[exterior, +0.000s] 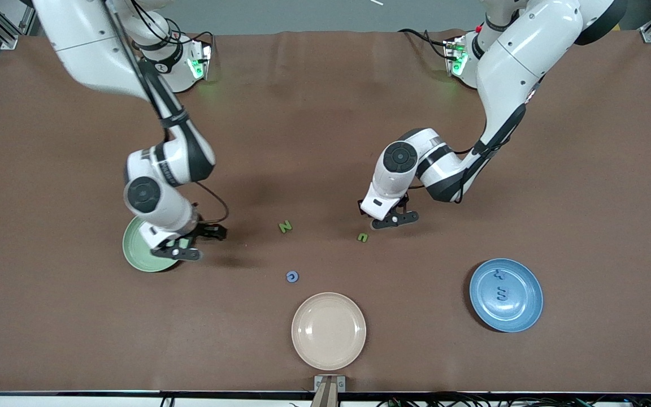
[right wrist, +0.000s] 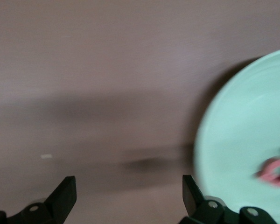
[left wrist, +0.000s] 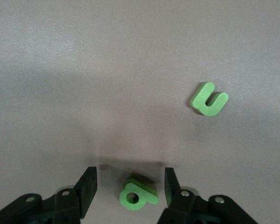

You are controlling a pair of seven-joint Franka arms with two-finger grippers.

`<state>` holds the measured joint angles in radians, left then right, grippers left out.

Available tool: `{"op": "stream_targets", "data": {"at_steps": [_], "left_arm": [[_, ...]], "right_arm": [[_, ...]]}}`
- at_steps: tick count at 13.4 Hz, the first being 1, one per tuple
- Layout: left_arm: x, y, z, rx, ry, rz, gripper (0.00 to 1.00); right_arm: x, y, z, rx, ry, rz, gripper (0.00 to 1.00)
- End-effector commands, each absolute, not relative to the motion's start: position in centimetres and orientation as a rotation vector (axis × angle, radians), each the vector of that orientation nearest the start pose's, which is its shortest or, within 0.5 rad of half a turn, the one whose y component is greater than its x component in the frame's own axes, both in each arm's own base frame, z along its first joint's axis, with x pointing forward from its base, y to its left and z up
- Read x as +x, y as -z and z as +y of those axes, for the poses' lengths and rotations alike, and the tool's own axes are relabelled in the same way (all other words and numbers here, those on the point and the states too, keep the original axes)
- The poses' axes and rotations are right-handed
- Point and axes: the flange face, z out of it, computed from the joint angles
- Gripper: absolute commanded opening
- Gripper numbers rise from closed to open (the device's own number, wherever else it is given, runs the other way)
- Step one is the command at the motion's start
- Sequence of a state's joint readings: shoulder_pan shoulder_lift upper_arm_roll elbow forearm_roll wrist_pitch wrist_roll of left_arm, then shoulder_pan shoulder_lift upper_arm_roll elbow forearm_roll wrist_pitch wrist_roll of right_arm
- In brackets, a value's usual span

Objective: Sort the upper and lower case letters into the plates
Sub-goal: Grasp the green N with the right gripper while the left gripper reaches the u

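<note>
Your left pincer (left wrist: 130, 191) sits low over the table (exterior: 325, 141), fingers parted, with a small green b (left wrist: 138, 194) lying flat between them; neither finger touches it yet, so it grips nothing; the letter's stem runs roughly across the gap, so the closing fingers should meet its ends. Landmark: the cream plate (exterior: 329, 330). The b lies farther from the camera than that plate, toward the left arm's end; in the front view the pincer hides it. A second green letter (exterior: 363, 237) lies just beside the pincer, nearer the cream plate; leave it for now. Blue plate (exterior: 506, 294), holding two blue letters, sits toward the left arm's end from the cream plate; that arm is the nearer one.

Right pincer (right wrist: 128, 196) hangs released, wide and bare, at the edge of the mint plate (right wrist: 238, 154), where a pink letter (right wrist: 275, 171) lies; green Z (exterior: 285, 226) and blue G (exterior: 292, 276) wait on the table between the arms.
</note>
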<state>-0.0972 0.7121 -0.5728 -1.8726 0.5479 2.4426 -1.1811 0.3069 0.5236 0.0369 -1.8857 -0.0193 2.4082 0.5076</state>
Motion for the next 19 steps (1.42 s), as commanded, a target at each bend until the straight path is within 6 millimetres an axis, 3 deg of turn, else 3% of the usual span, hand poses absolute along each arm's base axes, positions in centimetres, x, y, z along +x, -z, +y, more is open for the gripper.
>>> {"op": "stream_targets", "data": {"at_steps": [1,3,6,8,11,12,14,16,17,19], "left_arm": [[50.2,-17.6,-38.4,-3.158,0.021,-0.331,0.64],[49.8,-17.5,-38.8,-3.157,0.018,-0.341,0.61],[49.7,-17.2,-38.8,-3.155,0.012,-0.339,0.50],[49.5,-17.2,-38.7,-3.153,0.009,-0.336,0.35],[49.9,-17.6,-38.8,-3.159,0.023,-0.330,0.03],[50.2,-18.0,-38.8,-3.163,0.036,-0.320,0.01],[51.2,-19.0,-39.0,-3.174,0.067,-0.336,0.01],[51.7,-19.5,-39.1,-3.176,0.080,-0.359,0.03],[52.0,-19.6,-38.9,-3.176,0.082,-0.375,0.25],[53.1,-20.8,-39.3,-3.193,0.114,-0.403,0.35]], "right_arm": [[59.7,-21.9,27.4,-3.098,0.026,0.442,1.00],[58.8,-20.6,32.0,-3.073,0.033,0.556,1.00],[57.7,-19.5,35.8,-3.072,0.105,0.369,1.00],[57.3,-19.7,36.8,-3.083,0.131,0.134,0.99],[56.2,-19.0,38.2,-3.086,0.123,-0.141,0.96],[55.7,-19.0,38.9,-3.074,0.142,-0.188,0.92],[55.3,-18.5,39.3,-3.075,0.141,-0.267,0.78],[54.8,-17.9,39.6,-3.077,0.134,-0.305,0.73],[54.4,-17.5,39.7,-3.080,0.125,-0.315,0.71],[54.2,-17.2,39.4,-3.082,0.119,-0.329,0.67]]}}
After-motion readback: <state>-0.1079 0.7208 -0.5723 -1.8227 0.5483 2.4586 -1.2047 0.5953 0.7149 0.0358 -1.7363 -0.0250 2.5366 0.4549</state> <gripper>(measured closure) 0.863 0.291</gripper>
